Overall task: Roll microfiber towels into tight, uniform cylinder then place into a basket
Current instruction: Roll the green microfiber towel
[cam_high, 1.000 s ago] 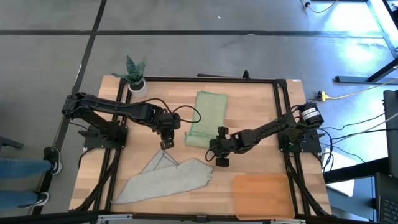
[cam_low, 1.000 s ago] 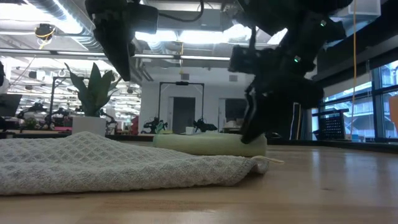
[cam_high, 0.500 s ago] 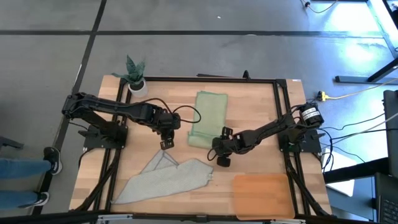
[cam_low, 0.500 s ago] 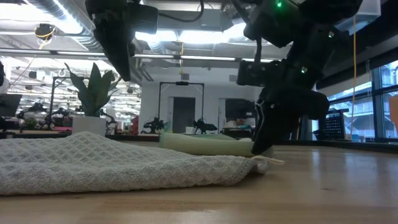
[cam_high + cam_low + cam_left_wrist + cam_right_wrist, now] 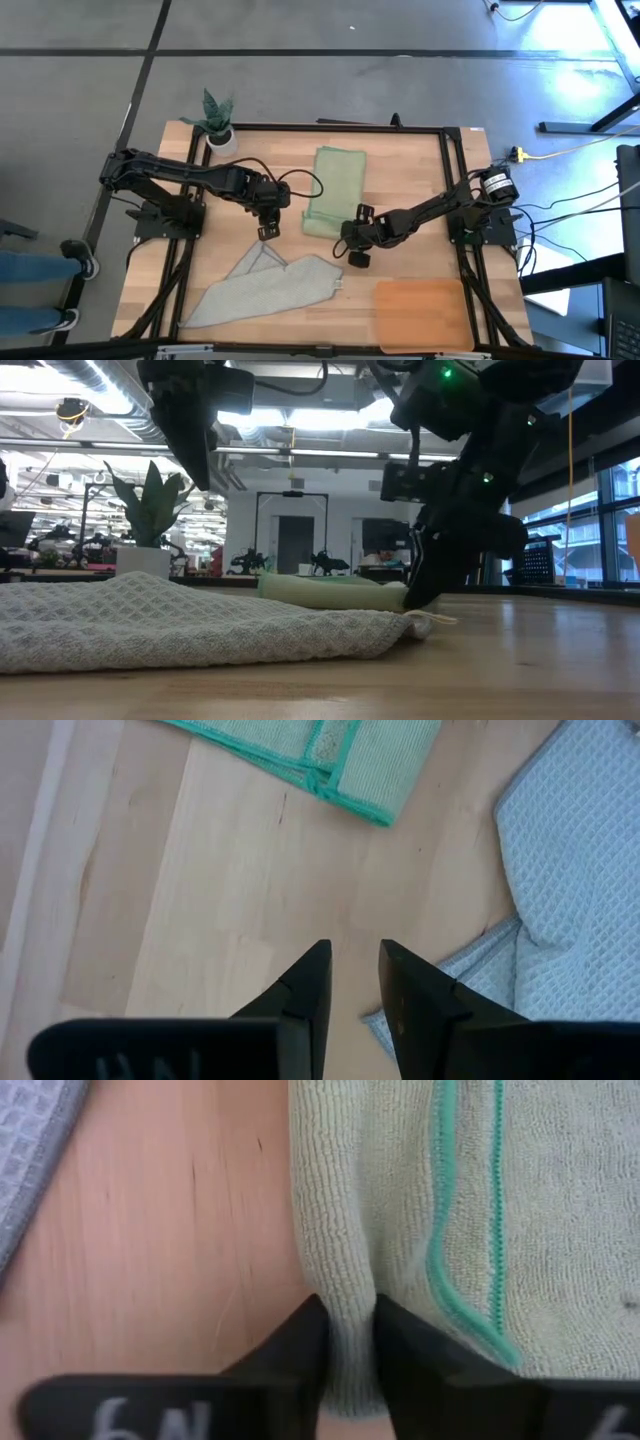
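Overhead layout, read left to right. A potted plant (image 5: pixel 216 122) stands at the table's (image 5: pixel 400 180) far-left corner, about 10 o'clock from table centre.

The left gripper (image 5: pixel 268 231) hangs over bare wood left of centre. Its wrist view shows the two fingers (image 5: pixel 312 982) close together with a narrow gap, pinching nothing; the nearest cloth edges lie just beyond the tips.

The grey towel (image 5: pixel 262 290) lies spread and rumpled, unrolled, at about 7 o'clock from centre, its long axis running from the near-left corner toward the middle. One corner points up toward the left gripper.

The green towel (image 5: pixel 330 190) lies at centre, folded into a strip whose long axis runs from 12 to 6 o'clock. Its near end forms a thick rolled or folded edge, seen from table height as a low bolster (image 5: pixel 330 593).

The right gripper (image 5: pixel 350 240) sits at that near end, reaching in from the 3 o'clock side. In its wrist view the fingers (image 5: pixel 300 1345) are pressed in on a ridge of green cloth (image 5: pixel 345 1280), pinching the towel's edge; the strip extends away ahead of the fingers. The roll axis therefore lies across the strip, and rolling would probably proceed toward 12 o'clock. The right arm is the nearer one and already engaged.

The basket (image 5: pixel 422 312), an orange-brown tray, rests empty at about 5 o'clock, near the right arm's side, well apart from both towels.
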